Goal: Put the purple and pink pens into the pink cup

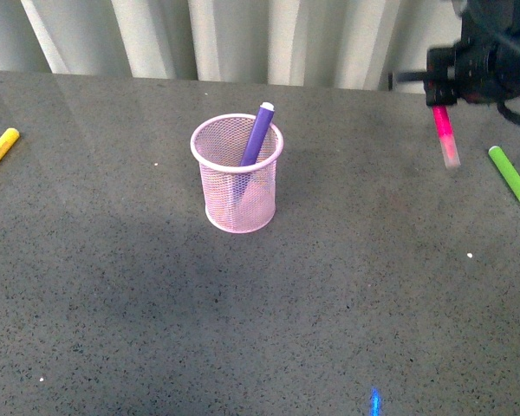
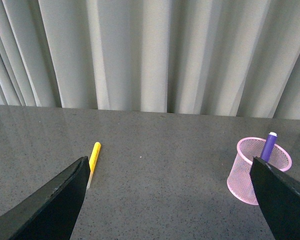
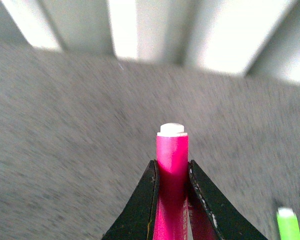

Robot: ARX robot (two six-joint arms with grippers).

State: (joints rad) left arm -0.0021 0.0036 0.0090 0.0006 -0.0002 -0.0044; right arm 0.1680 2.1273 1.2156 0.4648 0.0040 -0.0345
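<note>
The pink cup (image 1: 237, 186) stands upright on the grey table (image 1: 243, 338). The purple pen (image 1: 256, 137) is inside it, leaning against the rim on the cup's right side, with its pale end sticking up above the mesh.

Well to the right of the cup and a little farther back, the pink pen (image 1: 445, 134) hangs nearly upright from the right gripper (image 1: 442, 102). The two dark fingers are pinched tight against its barrel. In the right wrist view its white end pokes out just past the fingertips. Its lower part is blurred in the front view.

Farther right of the cup than the pink pen, a lime green marker (image 1: 513, 182) lies flat on the table. Far to the cup's left lies a yellow marker (image 1: 0, 149).

The left gripper (image 2: 168, 162) is spread wide and holds nothing. From its wrist view, both the cup and the yellow marker show between its fingers.

Behind the cup hangs a pale pleated curtain (image 1: 243, 35).
</note>
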